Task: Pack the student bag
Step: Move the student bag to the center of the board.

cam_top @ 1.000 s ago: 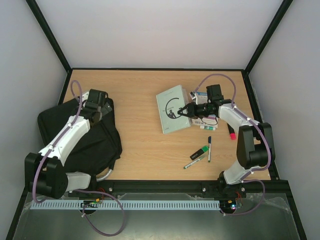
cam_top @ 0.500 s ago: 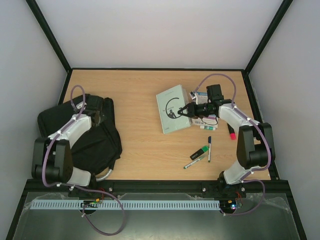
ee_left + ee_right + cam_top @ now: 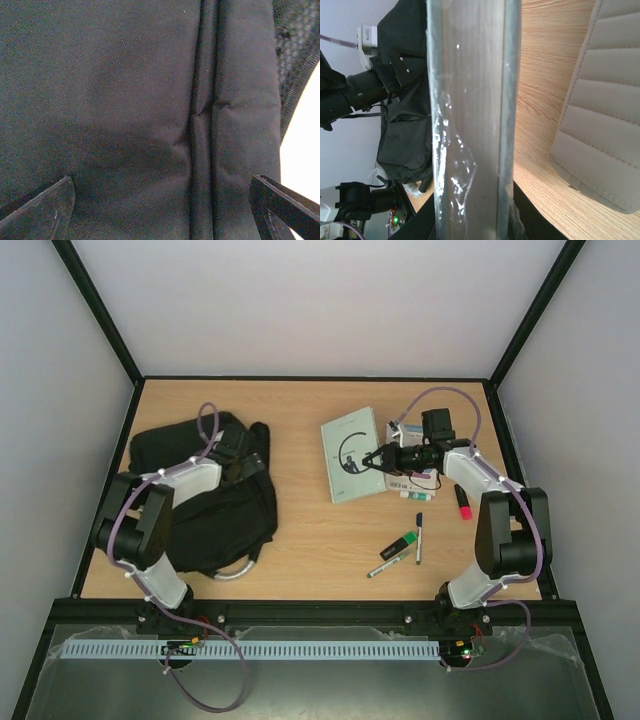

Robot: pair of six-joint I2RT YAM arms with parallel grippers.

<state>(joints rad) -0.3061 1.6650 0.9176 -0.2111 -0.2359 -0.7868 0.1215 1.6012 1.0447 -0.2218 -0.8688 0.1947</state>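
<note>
Nearest us, the large black soft fabric student bag (image 3: 215, 520) lies slumped on the left of the wooden surface (image 3: 300, 530), with its grey curved loop handle (image 3: 240, 570) at the near edge. As we judge it, the step in hand is getting hold of the bag so it can be opened for packing. The left tool (image 3: 243, 458) hangs over the bag's far right part with its fingers spread wide, and black cloth fills its wrist view. A padded vertical seam runs between the fingers, nearer the right one.

We would close on that raised seam or a fold, since flat cloth would likely slip. Then we would lift gently so the mouth gapes.

Farther back and to the right, the right tool (image 3: 383, 458) appears to pinch the right edge of the pale grey-green plastic-wrapped book (image 3: 347, 455). The bag lies well apart to its left, with bare wood between.
</note>
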